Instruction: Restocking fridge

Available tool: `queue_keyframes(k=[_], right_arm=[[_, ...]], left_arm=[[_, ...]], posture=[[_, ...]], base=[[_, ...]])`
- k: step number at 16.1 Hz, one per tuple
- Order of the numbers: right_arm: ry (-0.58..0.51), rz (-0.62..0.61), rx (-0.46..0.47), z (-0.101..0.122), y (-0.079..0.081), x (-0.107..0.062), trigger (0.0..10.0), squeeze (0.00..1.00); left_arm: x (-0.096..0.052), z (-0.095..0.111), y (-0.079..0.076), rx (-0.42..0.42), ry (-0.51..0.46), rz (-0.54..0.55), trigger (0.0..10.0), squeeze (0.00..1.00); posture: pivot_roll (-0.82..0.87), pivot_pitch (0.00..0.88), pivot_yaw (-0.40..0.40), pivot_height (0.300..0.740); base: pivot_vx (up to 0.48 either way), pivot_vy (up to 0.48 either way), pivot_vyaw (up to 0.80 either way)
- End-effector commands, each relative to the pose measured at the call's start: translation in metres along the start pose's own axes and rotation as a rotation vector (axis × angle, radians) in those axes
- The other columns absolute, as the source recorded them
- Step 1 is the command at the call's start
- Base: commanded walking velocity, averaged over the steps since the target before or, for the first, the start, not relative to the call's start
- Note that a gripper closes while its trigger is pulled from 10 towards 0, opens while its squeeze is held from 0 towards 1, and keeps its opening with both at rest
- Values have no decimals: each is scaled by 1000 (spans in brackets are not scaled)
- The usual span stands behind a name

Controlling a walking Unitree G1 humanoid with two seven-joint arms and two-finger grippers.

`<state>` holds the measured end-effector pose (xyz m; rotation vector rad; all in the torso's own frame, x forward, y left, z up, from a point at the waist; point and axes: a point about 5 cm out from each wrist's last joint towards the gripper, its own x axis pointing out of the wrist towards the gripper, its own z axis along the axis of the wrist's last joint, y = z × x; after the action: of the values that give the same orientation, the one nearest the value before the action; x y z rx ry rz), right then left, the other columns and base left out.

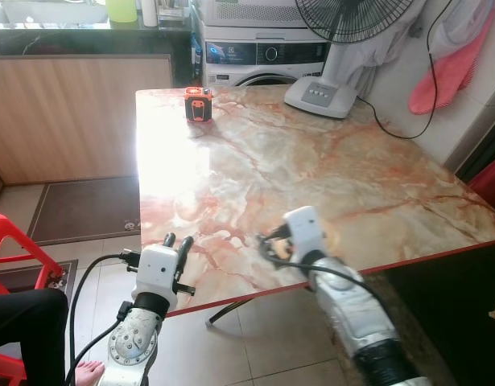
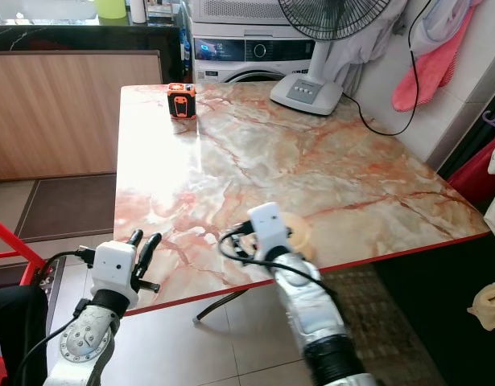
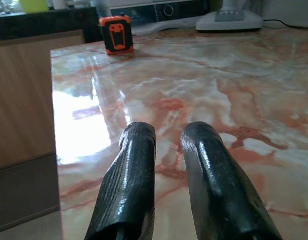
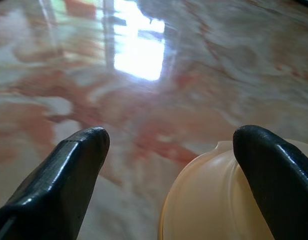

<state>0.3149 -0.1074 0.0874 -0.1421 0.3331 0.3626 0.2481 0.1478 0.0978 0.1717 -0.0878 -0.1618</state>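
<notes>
Pale yellow container (image 4: 214,200), a small rounded tub or lidded cup by the look of it, sits on the marble table (image 1: 327,177) close to its near red edge, and that placement is the main risk: the right gripper (image 4: 169,175) has its fingers spread wide, one black finger (image 4: 274,170) lying against or over the container's far side and the other (image 4: 63,170) standing well clear over bare marble, so the container is off-centre in the gap. If the fingers close from here, the nearer one would likely push the container sideways across the glossy top before the other meets it, and a slide toward the near edge could tip it to the floor; a curved, smooth wall may also squirt out of a pinch set too high. The right arm (image 1: 352,314) reaches forward from below the table edge, its white wrist block low over the surface and the fingers levelled almost flat along it. The left gripper (image 3: 169,150) hovers at the near left corner, its fingers close together with a narrow gap, holding nothing, pointed across the table toward an orange and black device (image 1: 198,104) at the far side.
</notes>
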Motion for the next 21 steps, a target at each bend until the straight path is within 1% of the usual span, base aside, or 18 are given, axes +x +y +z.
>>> queue_keyframes(k=[1, 3, 5, 21], right_arm=[[56, -34, 29, -14, -9, -5, 10000, 0], [74, -54, 29, -19, -15, -9, 10000, 0], [78, -61, 33, -21, -18, -11, 10000, 0], [67, -78, 38, -20, -22, -13, 10000, 0]], left_arm=[[3, 1, -5, -6, 1, -25, 10000, 0], [4, 1, -6, -9, 7, -37, 10000, 0], [4, 1, -6, -11, 9, -41, 10000, 0], [8, 0, -9, -16, 16, -54, 10000, 0]], posture=[[-50, 0, -111, 740], [-52, 0, -110, 740], [-53, 0, -109, 740], [-51, 0, -109, 740]], base=[[0, 0, 0], [0, 0, 0], [0, 0, 0], [0, 0, 0]])
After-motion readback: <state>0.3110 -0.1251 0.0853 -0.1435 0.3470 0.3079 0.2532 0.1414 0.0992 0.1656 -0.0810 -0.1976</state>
